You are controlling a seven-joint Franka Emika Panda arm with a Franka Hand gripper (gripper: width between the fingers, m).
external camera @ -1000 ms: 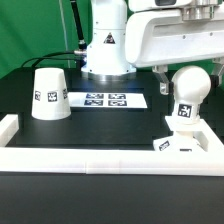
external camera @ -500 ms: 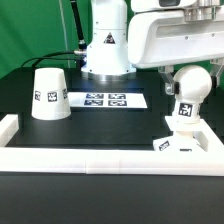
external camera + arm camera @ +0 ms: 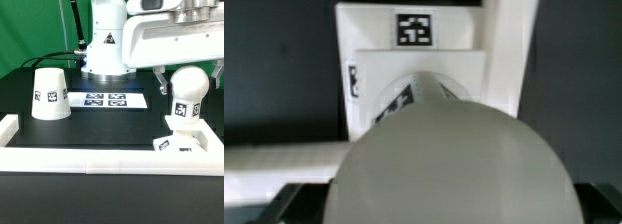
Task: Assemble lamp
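Observation:
The round white bulb (image 3: 188,85) stands upright with its tagged neck on the small square base (image 3: 185,143), at the exterior view's right, beside the front rail. My gripper (image 3: 187,78) comes down from above with one dark finger on each side of the bulb's globe, shut on it. In the wrist view the bulb (image 3: 446,150) fills the space between the fingers of the gripper (image 3: 438,205), and the tagged base (image 3: 411,45) lies beyond it. The tapered shade (image 3: 48,93) stands mouth down at the exterior view's left, well apart.
The marker board (image 3: 105,100) lies flat in the middle, in front of the arm's white pedestal (image 3: 105,45). Long white border rails (image 3: 100,158) run along the front and turn up at the left corner (image 3: 10,127).
The gripper body has turned slightly over the bulb. The bulb's neck tag has moved a little the same way. The base and the shade have not moved.

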